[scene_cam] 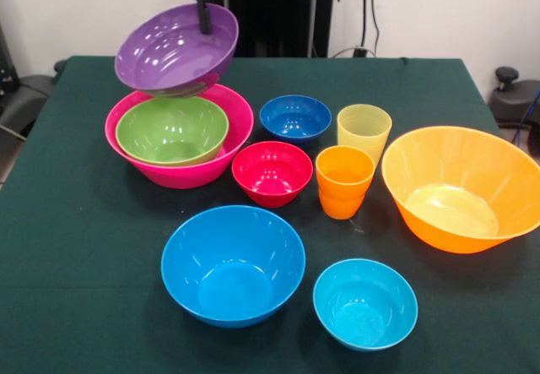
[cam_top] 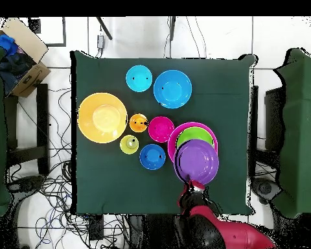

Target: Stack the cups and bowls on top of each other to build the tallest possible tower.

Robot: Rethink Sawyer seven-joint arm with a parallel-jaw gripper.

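Note:
My gripper [scene_cam: 204, 21] is shut on the rim of the purple bowl [scene_cam: 173, 49] and holds it tilted in the air above the large pink bowl [scene_cam: 181, 174]. The lime green bowl [scene_cam: 171, 129] sits nested in the pink bowl. In the overhead view the purple bowl [cam_top: 197, 161] covers part of the pink bowl [cam_top: 173, 137] and green bowl [cam_top: 194, 135], with my gripper [cam_top: 194, 185] at its rim. The sky blue bowl [scene_cam: 232, 264], cyan bowl [scene_cam: 364, 303], red bowl [scene_cam: 272, 172], dark blue bowl [scene_cam: 294, 118], large orange bowl [scene_cam: 462, 188], orange cup [scene_cam: 343, 181] and pale yellow cup [scene_cam: 364, 132] stand apart on the table.
The green tablecloth [scene_cam: 76, 247] covers the table. Other tables stand at both sides [cam_top: 294, 130]. A cardboard box [cam_top: 19, 55] sits off the table's corner, and cables lie on the floor.

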